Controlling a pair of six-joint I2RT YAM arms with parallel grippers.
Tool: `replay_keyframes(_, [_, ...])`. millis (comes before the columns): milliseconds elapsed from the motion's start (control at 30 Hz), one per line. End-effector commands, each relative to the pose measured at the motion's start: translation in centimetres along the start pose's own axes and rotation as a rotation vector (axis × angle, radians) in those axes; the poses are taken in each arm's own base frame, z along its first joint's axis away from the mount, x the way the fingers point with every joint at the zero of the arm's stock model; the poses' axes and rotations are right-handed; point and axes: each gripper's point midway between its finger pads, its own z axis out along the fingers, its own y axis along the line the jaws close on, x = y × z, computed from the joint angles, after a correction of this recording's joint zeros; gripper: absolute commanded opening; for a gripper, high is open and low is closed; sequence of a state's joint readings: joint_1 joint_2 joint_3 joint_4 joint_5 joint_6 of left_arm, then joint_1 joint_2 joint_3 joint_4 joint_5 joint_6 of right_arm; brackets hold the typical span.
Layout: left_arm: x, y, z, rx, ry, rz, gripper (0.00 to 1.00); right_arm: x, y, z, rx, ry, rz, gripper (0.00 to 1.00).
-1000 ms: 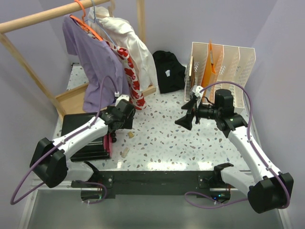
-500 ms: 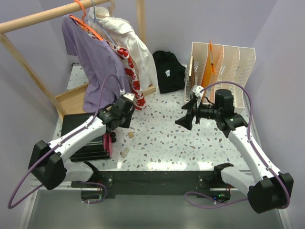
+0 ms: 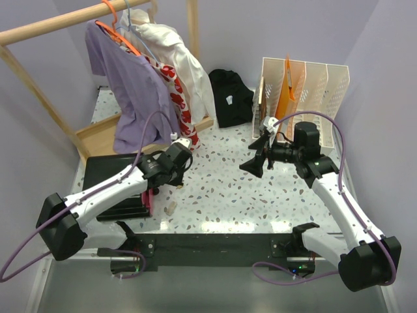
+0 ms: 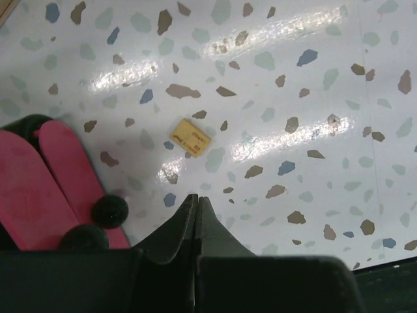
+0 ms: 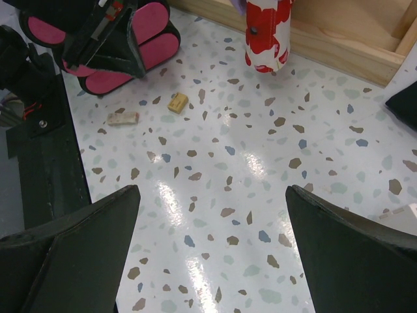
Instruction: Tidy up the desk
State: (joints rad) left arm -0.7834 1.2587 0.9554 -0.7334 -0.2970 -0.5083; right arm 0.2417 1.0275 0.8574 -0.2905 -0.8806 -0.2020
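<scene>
My left tool (image 4: 197, 199) hovers pressed together over a block (image 4: 190, 137) near the bench's (image 4: 293, 78) front edge; right tool (image 5: 212, 254) spread. Next: open, pinch.

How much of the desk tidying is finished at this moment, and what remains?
Done, it seems: an orange folder stands in the file rack. In hand: nothing; the left gripper is shut and empty close to a small yellow block, the right gripper open and empty. Left: that block, a pale piece beside it and a black garment lie loose on the desk.
</scene>
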Motion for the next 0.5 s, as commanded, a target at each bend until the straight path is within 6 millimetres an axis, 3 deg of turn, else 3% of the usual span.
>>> replay_keyframes(0, [1.2,2.6,-0.4,-0.153,0.001,-0.085,0.05,-0.4,0.1,0.0,-0.010,-0.010,-0.022,0.99])
replay_keyframes(267, [2.4,5.0,0.3,-0.299,-0.020,-0.183,0.22,-0.5,0.1,-0.1,-0.008,-0.012,-0.026,0.99])
replay_keyframes(333, [2.8,5.4,0.4,-0.323,-0.020,-0.205,0.34,-0.4,0.1,-0.1,-0.008,-0.011,-0.025,0.99])
replay_keyframes(367, [2.8,5.8,0.4,-0.348,-0.023,-0.207,0.48,-0.4,0.1,-0.1,-0.008,-0.011,-0.025,0.99])
replay_keyframes(467, [3.1,6.2,0.3,-0.373,-0.015,-0.204,0.60,-0.4,0.1,-0.2,-0.008,-0.012,-0.024,0.99])
